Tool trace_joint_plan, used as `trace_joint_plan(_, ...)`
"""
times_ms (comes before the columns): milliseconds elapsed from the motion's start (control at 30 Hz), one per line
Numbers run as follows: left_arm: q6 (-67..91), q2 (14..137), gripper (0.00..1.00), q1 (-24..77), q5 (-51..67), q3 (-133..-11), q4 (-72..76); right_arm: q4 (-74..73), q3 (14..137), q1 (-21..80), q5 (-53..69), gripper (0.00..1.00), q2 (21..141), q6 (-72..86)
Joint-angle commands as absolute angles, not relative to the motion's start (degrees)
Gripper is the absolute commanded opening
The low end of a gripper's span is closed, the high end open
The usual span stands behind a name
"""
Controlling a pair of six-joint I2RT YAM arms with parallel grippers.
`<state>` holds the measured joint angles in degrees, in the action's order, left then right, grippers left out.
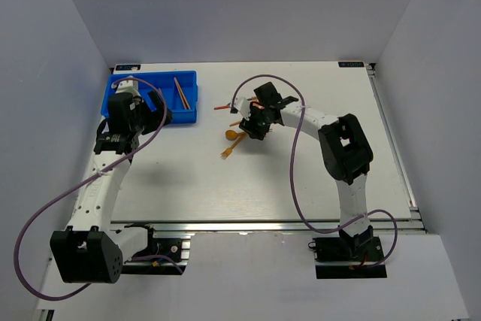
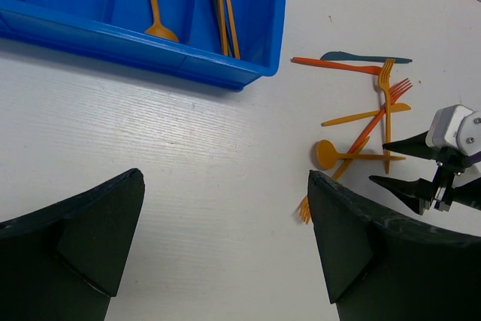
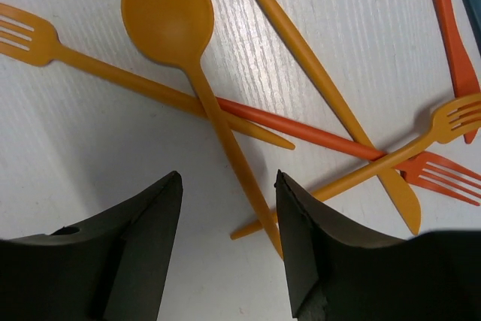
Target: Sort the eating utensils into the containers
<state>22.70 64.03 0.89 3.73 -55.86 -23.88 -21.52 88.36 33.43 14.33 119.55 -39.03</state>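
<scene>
The blue tray (image 1: 150,95) sits at the table's back left; in the left wrist view (image 2: 150,43) it holds an orange spoon (image 2: 154,5) and thin orange sticks (image 2: 225,13). Loose utensils (image 1: 234,137) lie crossed mid-table: an orange spoon (image 3: 167,13), orange forks (image 3: 30,39), an orange knife (image 3: 331,103), a red fork (image 3: 443,174), a red knife (image 3: 451,35) and a dark blue knife (image 2: 368,58). My right gripper (image 3: 228,182) is open low over the pile, its fingers either side of the spoon's handle. My left gripper (image 2: 225,186) is open and empty over bare table beside the tray.
The table's raised rail runs along the right edge (image 1: 391,133). White walls stand on three sides. The right gripper (image 2: 387,163) shows at the right edge of the left wrist view, by the pile.
</scene>
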Motion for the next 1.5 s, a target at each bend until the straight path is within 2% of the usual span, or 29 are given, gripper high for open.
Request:
trace_joint_plan(0, 22.1, 62.4, 0.98, 1.0, 5.4, -55.5, -22.5, -21.8, 89.7, 32.8, 17.7, 0.58, 120.1, -44.4)
trace_joint_plan(467, 22.1, 62.5, 0.98, 1.0, 6.9, -55.5, -22.2, -25.6, 95.2, 30.8, 19.9, 0.49, 125.5, -46.8)
trace_joint_plan(533, 22.0, 62.6, 0.98, 1.0, 6.9, -55.5, -22.1, -26.1, 95.0, 30.6, 21.3, 0.41, 125.2, -46.8)
trace_joint_plan(567, 22.0, 62.6, 0.98, 1.0, 6.9, -55.5, -22.2, -26.4, 95.0, 30.5, 21.7, 0.32, 125.1, -46.8)
trace_joint_plan(767, 21.9, 62.6, 0.98, 1.0, 6.9, -55.5, -22.2, -25.4, 92.6, 30.6, 22.2, 0.12, 122.6, -46.5)
trace_joint_plan(967, 22.0, 62.8, 0.98, 0.9, 6.8, -55.6, -22.3, -21.4, 88.3, 30.6, 21.9, 0.0, 117.3, -45.5)
trace_joint_plan(1133, 22.8, 62.8, 0.98, 0.9, 8.2, -55.5, -21.9, -20.0, 87.3, 30.7, 22.5, 0.0, 113.1, -43.3)
trace_joint_plan(1267, 27.6, 62.5, 0.98, 1.5, 17.4, -54.9, -17.9, -19.1, 87.8, 31.1, 24.1, 0.0, 107.7, -32.8)
trace_joint_plan(1333, 33.1, 61.0, 0.98, 3.3, 20.2, -51.7, -10.2, -18.8, 88.8, 32.0, 24.6, 0.0, 105.6, -20.4)
trace_joint_plan(1467, 40.2, 60.9, 0.98, 14.0, 17.8, -47.6, 5.2, -13.2, 82.9, 33.7, 20.6, 0.0, 99.6, 4.1)
